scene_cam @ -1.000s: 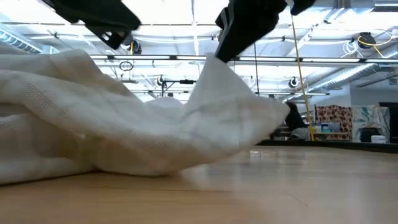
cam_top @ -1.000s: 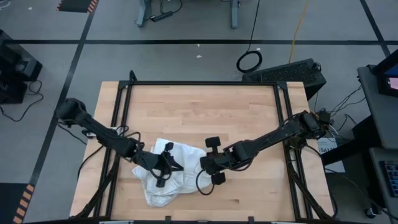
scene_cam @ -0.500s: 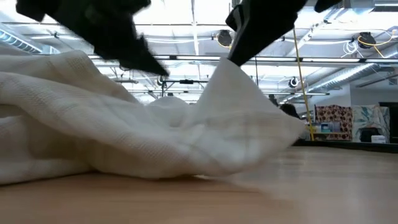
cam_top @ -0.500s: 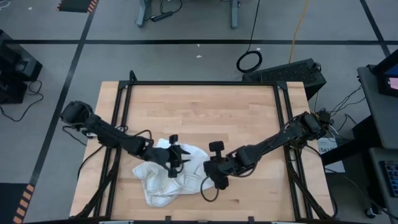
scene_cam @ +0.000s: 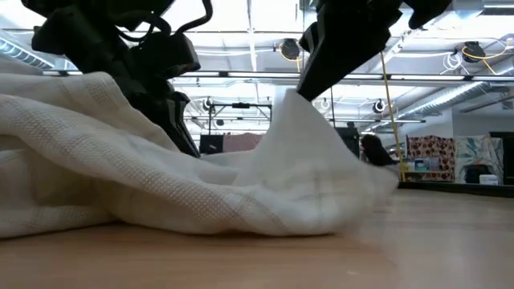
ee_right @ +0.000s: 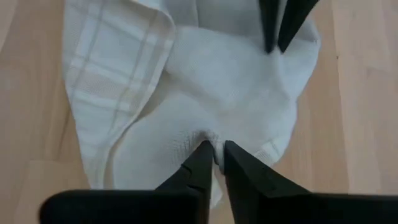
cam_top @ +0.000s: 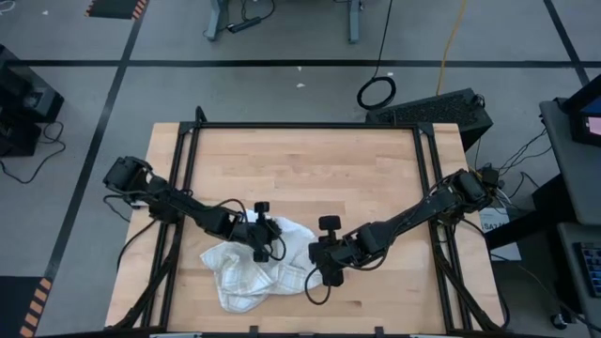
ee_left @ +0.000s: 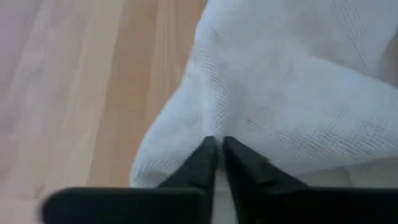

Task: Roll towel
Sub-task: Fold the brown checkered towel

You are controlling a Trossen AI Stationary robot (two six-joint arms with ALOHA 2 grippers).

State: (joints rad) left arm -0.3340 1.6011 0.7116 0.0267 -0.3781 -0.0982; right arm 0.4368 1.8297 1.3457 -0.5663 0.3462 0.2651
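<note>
Currently the towel (cam_top: 254,272) is seen crumpled in a loose heap on the table (cam_top: 300,169), toward the 7 o'clock part of the wooden top in the high view. The left end effector (ee_left: 217,149) is placed at the heap's 12 o'clock edge, its fingers nearly together and pinched on a fold of the cloth. The right end effector (ee_right: 216,152) is set at the heap's 3 o'clock edge, its fingers likewise closed on a small pinch of fabric. In the low view that pinch is seen drawn up into a peak (scene_cam: 309,128), while the rest lies in soft folds.
</note>
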